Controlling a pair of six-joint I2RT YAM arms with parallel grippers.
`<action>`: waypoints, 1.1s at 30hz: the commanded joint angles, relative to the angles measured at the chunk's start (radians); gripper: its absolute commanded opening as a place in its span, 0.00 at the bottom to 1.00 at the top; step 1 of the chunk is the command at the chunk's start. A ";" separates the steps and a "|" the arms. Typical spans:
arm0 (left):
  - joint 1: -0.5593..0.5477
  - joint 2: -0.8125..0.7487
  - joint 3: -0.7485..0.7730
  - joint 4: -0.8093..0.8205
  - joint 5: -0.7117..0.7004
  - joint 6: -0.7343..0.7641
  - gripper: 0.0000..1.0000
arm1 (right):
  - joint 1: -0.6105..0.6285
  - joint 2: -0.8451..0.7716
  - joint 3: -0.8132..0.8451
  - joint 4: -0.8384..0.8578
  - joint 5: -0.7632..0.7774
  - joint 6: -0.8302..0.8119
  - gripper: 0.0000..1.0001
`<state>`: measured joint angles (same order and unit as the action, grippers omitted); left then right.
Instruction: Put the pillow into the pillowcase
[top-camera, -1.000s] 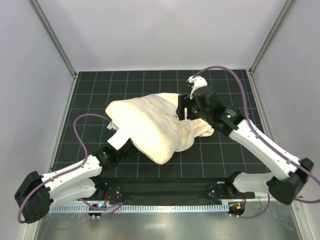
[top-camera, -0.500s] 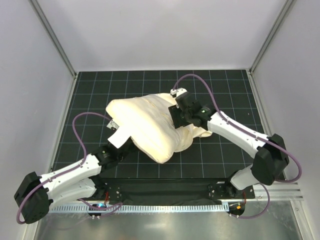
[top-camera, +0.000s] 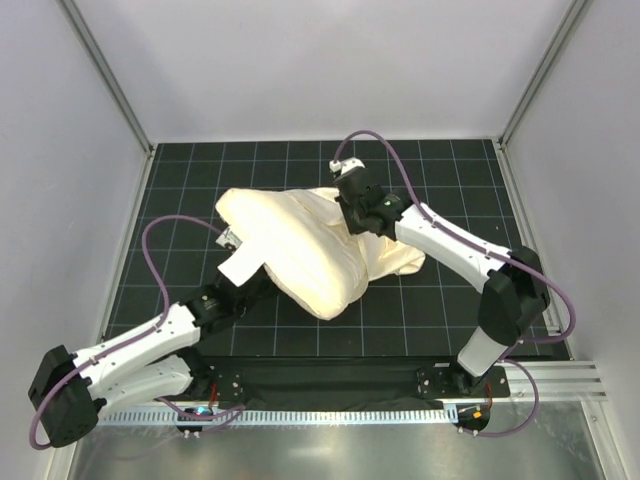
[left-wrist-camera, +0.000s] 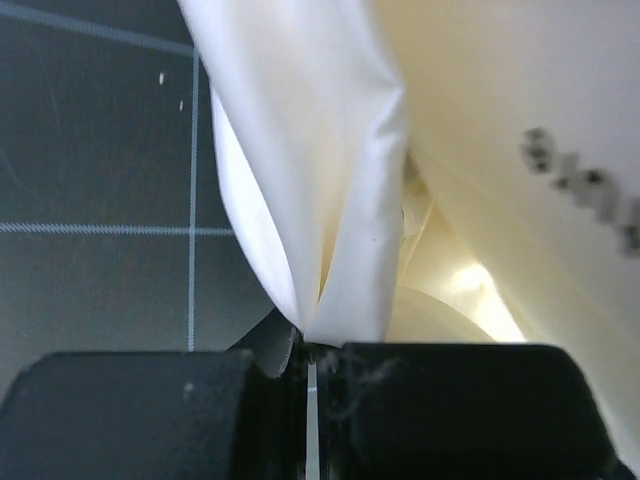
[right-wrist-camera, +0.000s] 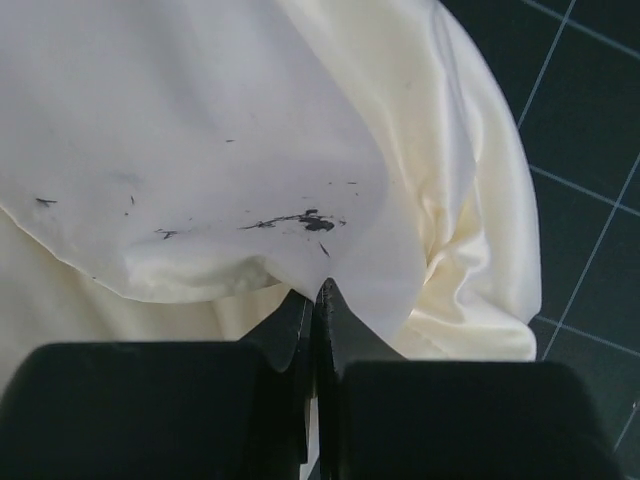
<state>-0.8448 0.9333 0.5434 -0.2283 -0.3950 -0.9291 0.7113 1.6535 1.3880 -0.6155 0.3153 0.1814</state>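
A plump cream pillow (top-camera: 300, 255) lies mid-mat, bundled with the limp, wrinkled pillowcase (top-camera: 395, 258); where one ends and the other begins is unclear from above. My left gripper (top-camera: 240, 287) is at the bundle's near-left side, shut on a thin white fold of pillowcase (left-wrist-camera: 300, 200), which rises from the left gripper (left-wrist-camera: 310, 345). My right gripper (top-camera: 355, 215) is at the far side of the bundle. The right gripper (right-wrist-camera: 318, 295) is shut on a white sheet edge with black smudges (right-wrist-camera: 300, 220), and crumpled cream cloth (right-wrist-camera: 470, 230) lies to its right.
The black gridded mat (top-camera: 450, 170) is bare around the bundle. White walls and metal corner posts (top-camera: 105, 75) close in the far and side edges. Purple cables (top-camera: 160, 265) loop over both arms, and a rail (top-camera: 330, 413) runs along the near edge.
My right gripper moved left and farther onto the bundle's top edge, then closed from open onto the cloth. The bundle shifted slightly. The left gripper kept its grip.
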 joint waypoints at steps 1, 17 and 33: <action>0.001 -0.021 0.119 -0.061 -0.074 0.067 0.00 | -0.001 -0.099 0.115 0.017 -0.005 -0.010 0.04; 0.003 -0.015 0.691 -0.273 -0.154 0.363 0.00 | -0.029 -0.100 0.719 -0.236 -0.237 0.049 0.04; 0.001 0.142 1.027 -0.301 0.117 0.253 0.01 | -0.167 -0.109 0.591 -0.188 -0.469 0.225 0.04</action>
<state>-0.8436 1.0565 1.6417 -0.6022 -0.3351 -0.6365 0.5411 1.5620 2.0369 -0.8787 -0.1005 0.3569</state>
